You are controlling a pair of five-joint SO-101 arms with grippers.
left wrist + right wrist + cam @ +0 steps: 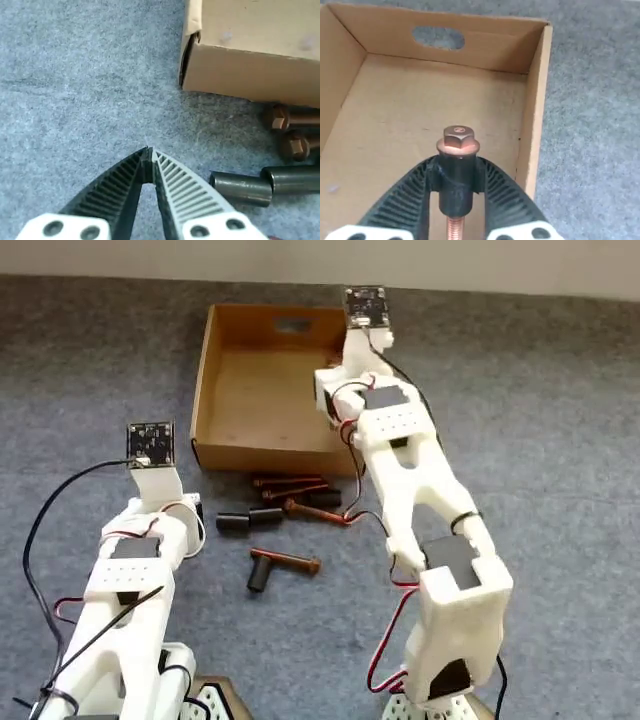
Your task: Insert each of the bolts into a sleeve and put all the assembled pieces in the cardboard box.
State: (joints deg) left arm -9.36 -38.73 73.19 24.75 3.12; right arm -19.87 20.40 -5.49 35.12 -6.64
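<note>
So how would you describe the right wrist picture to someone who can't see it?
The right gripper clamps a black sleeve with a copper bolt pushed through it, held over the open cardboard box. An oval handle hole shows in the box's far wall, and grey carpet lies outside it.

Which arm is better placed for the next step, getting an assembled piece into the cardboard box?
Right. The right gripper is shut on a sleeved bolt over the floor of the cardboard box, so it likely only needs to release. The left gripper is shut, empty, over carpet outside the box.
</note>
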